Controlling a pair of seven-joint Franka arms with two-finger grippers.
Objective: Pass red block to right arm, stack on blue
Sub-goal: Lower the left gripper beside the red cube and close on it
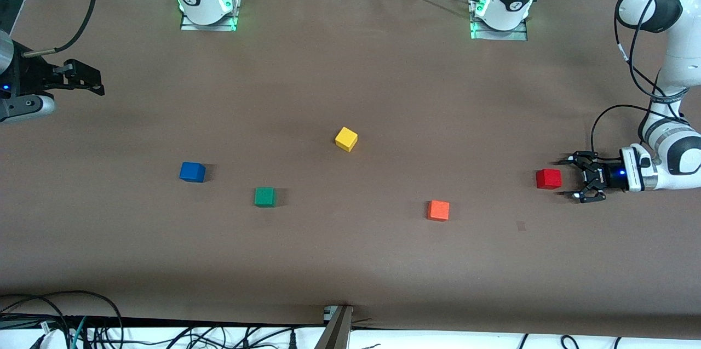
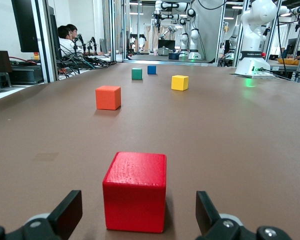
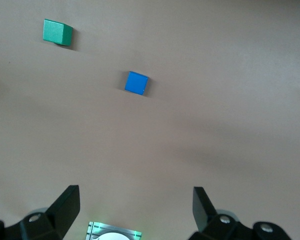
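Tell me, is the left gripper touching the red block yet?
Apart. The left wrist view shows table on both sides between the red block and the open left gripper.

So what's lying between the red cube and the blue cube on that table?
The orange cube and green cube, in the front view, between red cube and blue cube.

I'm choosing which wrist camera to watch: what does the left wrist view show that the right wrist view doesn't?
Only the left wrist view: the red block on the table between the open left gripper, plus the orange cube and yellow cube. Only the right wrist view: the open right gripper, empty, above the table. Both: the blue cube and green cube.
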